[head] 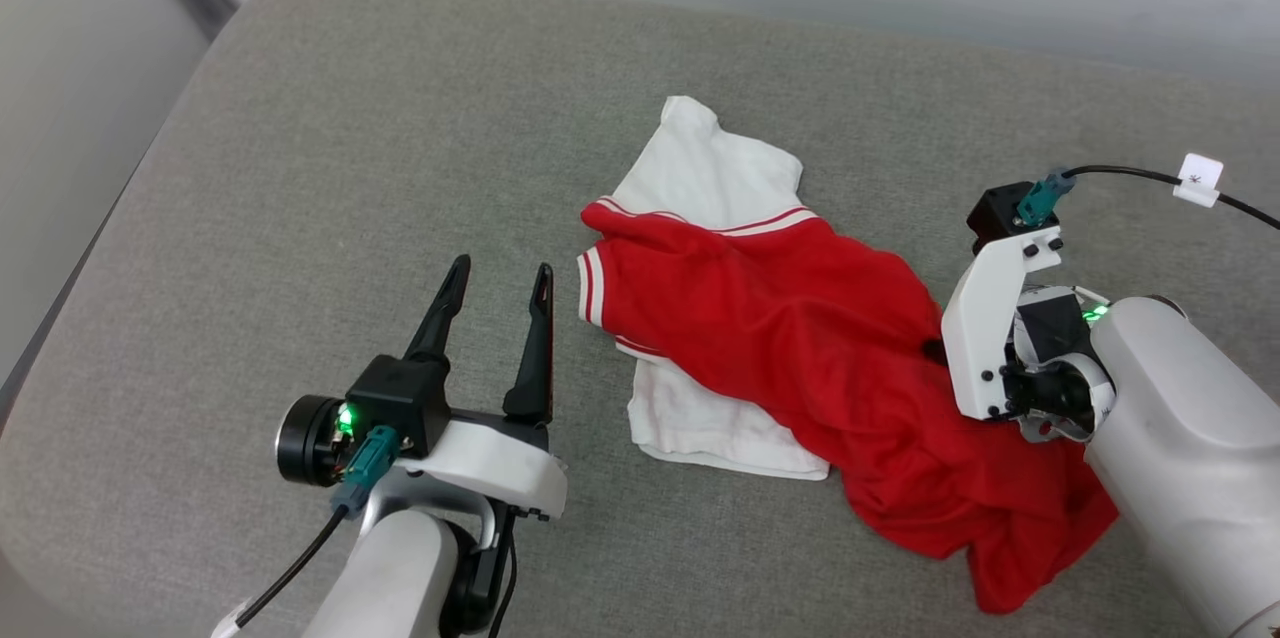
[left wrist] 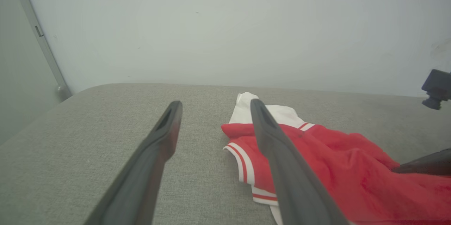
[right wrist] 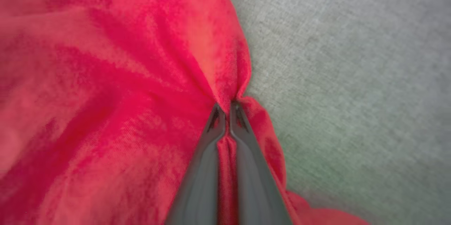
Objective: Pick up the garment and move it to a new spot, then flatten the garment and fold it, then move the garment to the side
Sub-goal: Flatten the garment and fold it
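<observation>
Though crumpled, garment (head: 800, 338) edge within pinched right gripper (right wrist: 227, 108).

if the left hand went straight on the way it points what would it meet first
Probably the bare grey cushion: the left hand points just left of the garment. Height is unclear; it could skim over.

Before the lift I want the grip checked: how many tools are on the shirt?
1: the right tool is shut on a red edge of the shirt. The left tool stands open beside it, apart.
</observation>
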Available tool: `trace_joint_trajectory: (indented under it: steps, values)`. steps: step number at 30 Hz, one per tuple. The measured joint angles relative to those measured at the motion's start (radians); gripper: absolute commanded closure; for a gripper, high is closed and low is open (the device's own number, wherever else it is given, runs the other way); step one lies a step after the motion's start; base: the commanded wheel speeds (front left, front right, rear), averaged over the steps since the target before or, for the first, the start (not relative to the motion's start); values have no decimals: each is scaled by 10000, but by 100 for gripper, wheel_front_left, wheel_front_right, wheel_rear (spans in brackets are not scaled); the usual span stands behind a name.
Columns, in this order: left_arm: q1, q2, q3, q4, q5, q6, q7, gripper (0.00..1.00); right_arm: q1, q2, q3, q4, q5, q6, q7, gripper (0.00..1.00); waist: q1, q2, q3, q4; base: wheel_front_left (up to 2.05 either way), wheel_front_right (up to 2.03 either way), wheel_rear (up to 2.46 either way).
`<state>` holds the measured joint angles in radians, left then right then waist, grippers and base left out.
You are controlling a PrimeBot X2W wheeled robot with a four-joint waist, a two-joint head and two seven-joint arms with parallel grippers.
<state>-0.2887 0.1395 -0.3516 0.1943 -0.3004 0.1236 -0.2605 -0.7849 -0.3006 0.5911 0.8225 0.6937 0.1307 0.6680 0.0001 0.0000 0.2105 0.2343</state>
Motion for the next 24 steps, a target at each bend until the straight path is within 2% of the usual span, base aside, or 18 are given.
trace_joint_trajectory:
  steps: [7, 11, 15, 19, 22, 24]
  values:
    - [582, 167, 201, 130, 27, 6, -13, 0, -181, -410, 0, -616, 153, 2, -1708, 100, 0, 0, -564, -477, 0, 0, 0]
    - [1018, 305, 337, 230, -50, 88, -23, 0, 542, -798, -451, -1039, 73, 2, -2579, 100, -1, 0, -975, -844, 0, 0, 0]
    - [1388, 353, 393, 226, -198, 174, -12, 0, 2008, -1114, -1298, -1453, -217, 2, -3242, 100, -1, 0, -1393, -1225, 0, 0, 0]
    - [1694, 403, 387, 203, -286, 222, 111, 0, 4308, -1160, -2366, -1969, -652, 2, -3413, 100, -2, 0, -1815, -1513, 0, 0, 0]
    - [1897, 493, 382, 169, -314, 234, 207, 0, 6057, -917, -3269, -2428, -1032, 2, -3239, 100, -2, 0, -2082, -1674, 0, 0, 0]
    - [2022, 556, 378, 115, -330, 238, 280, 0, 7032, -470, -3891, -2984, -1229, 2, -3049, 100, -4, 0, -2214, -1772, 0, 0, 0]
